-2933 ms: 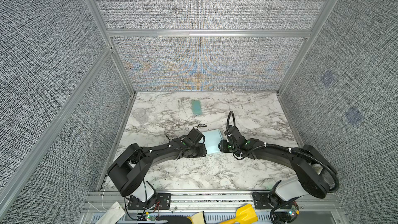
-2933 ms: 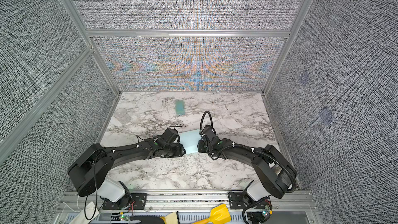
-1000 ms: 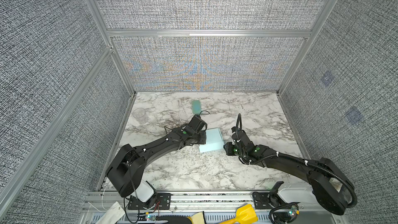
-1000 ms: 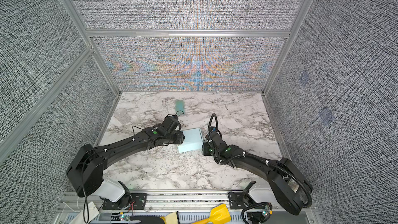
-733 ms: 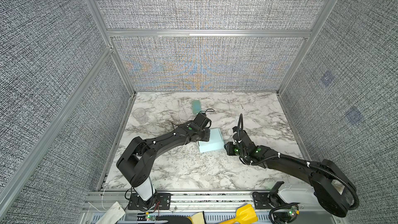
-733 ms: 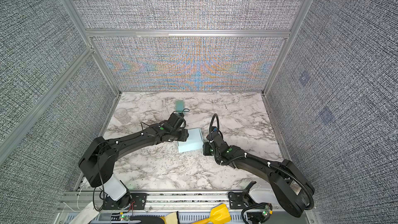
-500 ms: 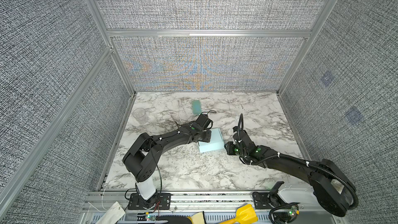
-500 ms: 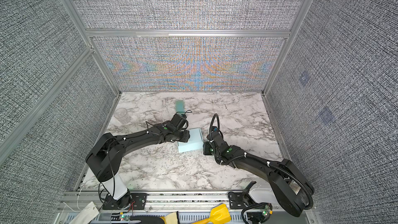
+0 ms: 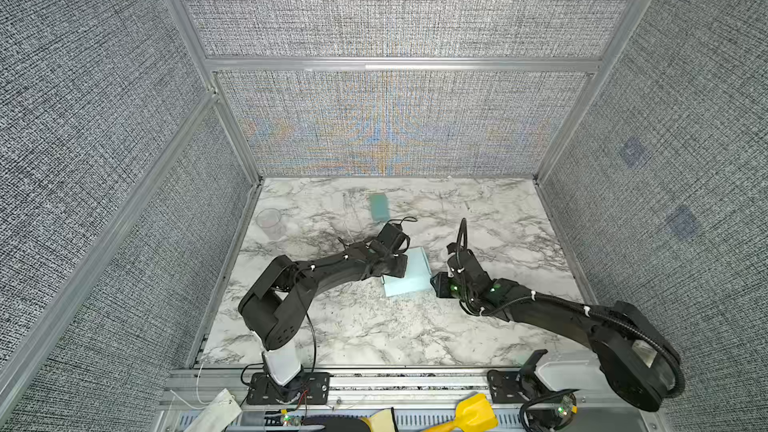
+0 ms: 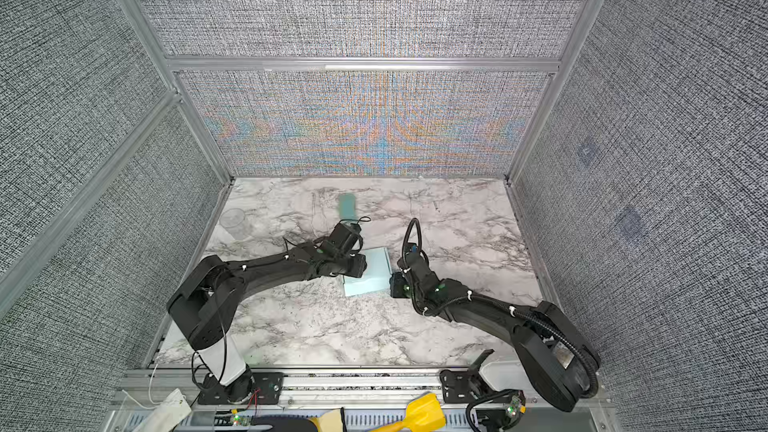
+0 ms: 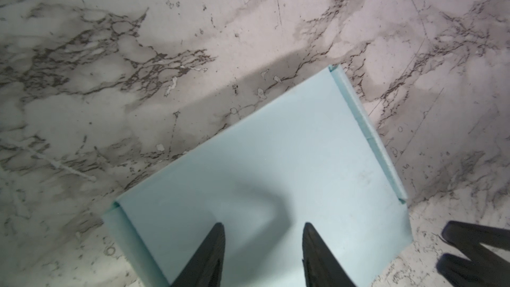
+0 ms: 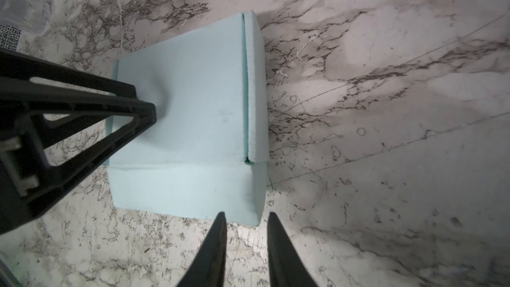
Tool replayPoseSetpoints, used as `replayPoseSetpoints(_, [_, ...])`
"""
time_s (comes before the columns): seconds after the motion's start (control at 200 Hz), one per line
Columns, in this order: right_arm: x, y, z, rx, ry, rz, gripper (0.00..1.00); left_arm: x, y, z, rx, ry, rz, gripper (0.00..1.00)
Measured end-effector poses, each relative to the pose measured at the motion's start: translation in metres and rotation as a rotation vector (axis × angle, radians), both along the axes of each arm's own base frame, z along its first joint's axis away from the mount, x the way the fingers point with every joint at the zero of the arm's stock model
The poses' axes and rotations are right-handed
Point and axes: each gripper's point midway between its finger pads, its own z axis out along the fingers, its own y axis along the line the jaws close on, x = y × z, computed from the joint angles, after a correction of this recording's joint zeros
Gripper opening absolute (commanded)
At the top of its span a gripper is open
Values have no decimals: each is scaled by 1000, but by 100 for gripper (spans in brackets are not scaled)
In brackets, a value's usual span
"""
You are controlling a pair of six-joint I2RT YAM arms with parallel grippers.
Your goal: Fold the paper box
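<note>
Access is judged easiest for the left gripper [image 11: 263, 233], held over the lid of the paper box [image 9: 415, 276] in the middle of the table [image 9: 374, 326], jaws parted and empty; the right gripper [image 12: 246, 222], narrowly parted and empty, is pointed at its near side wall.

You have the paper box [image 9: 406, 273] on the desk [image 9: 374, 326], near its middle. The left gripper [image 9: 397, 268] sits over the box's left edge. The right gripper [image 9: 434, 283] is just beside its near right corner. Behind the box lies a flat strip [image 9: 379, 206]. A cup [image 9: 269, 223] stands far left, well apart.
</note>
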Motion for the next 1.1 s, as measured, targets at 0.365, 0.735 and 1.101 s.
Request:
replayPoseSetpoints(0.365, [7,2,-7,-9,19,-6,26,3,-3,0,-7,-6,-1,48])
replayPoseSetpoints(0.735, [8,2,-27,-30,57,-3,18,5,-6,-1,-12,-8,-5,48])
replayPoseSetpoints(1.101, [16,-3,-40,-36,63,-22,14,5,-7,0,-16,-12,-9,48])
